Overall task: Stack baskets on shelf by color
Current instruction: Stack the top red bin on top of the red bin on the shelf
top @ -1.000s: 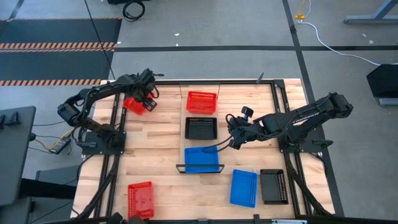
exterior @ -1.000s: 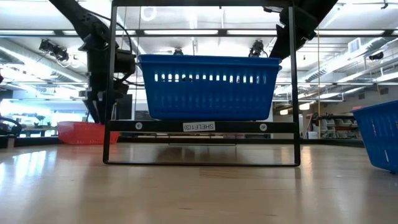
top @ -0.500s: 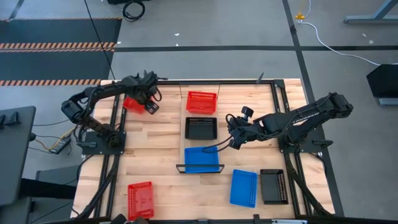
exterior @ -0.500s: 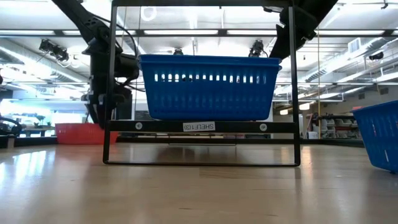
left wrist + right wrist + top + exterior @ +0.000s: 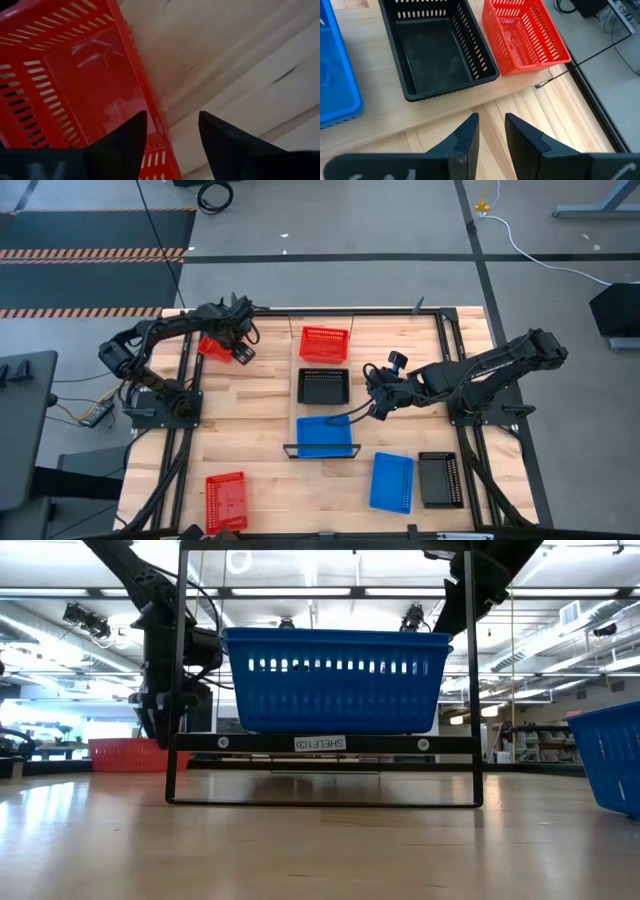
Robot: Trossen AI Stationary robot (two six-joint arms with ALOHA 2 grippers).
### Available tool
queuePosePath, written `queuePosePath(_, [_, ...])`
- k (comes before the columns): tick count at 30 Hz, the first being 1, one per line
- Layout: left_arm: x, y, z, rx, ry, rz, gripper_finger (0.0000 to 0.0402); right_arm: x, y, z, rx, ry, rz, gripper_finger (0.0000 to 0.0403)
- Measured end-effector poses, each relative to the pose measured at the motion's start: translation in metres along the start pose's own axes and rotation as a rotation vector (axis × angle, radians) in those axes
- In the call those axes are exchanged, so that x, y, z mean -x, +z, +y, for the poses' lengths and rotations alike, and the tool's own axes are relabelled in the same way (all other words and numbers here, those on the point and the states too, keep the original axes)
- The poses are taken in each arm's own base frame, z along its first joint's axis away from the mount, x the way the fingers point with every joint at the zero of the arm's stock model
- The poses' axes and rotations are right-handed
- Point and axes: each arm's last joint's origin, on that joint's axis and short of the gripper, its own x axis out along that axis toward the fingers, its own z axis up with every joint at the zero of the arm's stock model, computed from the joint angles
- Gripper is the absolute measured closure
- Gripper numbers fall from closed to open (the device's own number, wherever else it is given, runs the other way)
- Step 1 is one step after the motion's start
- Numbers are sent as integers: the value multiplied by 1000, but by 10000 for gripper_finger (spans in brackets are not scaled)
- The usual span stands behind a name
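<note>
- Meanwhile, versus one second earlier, the left gripper (image 5: 233,343) had moved slightly toward the table's far edge, closing around the rim of the far-left red basket (image 5: 212,347); that basket sat near the far left corner of the table (image 5: 250,420).
- Over the last half second almost nothing shifted; the right arm and all the baskets stayed in place.
- In the left wrist view the fingers (image 5: 125,142) straddled the long rim of this red basket (image 5: 75,75), one inside and one outside; whether they were pressing on the rim I could not tell.
- The right gripper (image 5: 376,402) hung beside the shelf (image 5: 322,448), its fingers (image 5: 467,140) parted by a narrow gap with nothing between them.
- Shelf contents, far to near: a red basket (image 5: 324,343), a black basket (image 5: 323,385), a blue basket (image 5: 325,435); each appeared empty.
- The low view showed the blue basket (image 5: 335,680) resting on the shelf inside the black frame (image 5: 180,670).
- Off the shelf, near edge of the table: a red basket (image 5: 226,500) at left, a blue basket (image 5: 391,481) and just beside it a black basket (image 5: 440,478) at right.
</note>
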Motion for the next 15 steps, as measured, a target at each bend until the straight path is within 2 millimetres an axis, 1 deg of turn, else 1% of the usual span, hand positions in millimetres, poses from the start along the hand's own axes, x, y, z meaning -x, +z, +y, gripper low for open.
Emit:
queuePosePath(3, [-2, -1, 0, -30, 14, 2, 221, 0, 0, 0, 0, 0, 0, 302])
queuePosePath(5, [-2, -3, -3, -67, 17, 19, 235, 0, 0, 0, 0, 0, 0, 302])
queuePosePath(8, [-1, -5, -11, -127, 13, 28, 278, 0, 0, 0, 0, 0, 0, 302])
queuePosePath(10, [0, -5, -18, -163, 9, 28, 319, 0, 0, 0, 0, 0, 0, 302])
queuePosePath(12, [1, -6, -24, -206, 6, 28, 368, 0, 0, 0, 0, 0, 0, 302])
queuePosePath(13, [2, -6, -28, -221, 6, 27, 382, 0, 0, 0, 0, 0, 0, 302])
queuePosePath(15, [3, -8, -34, -246, 6, 30, 386, 0, 0, 0, -2, 0, 0, 302])
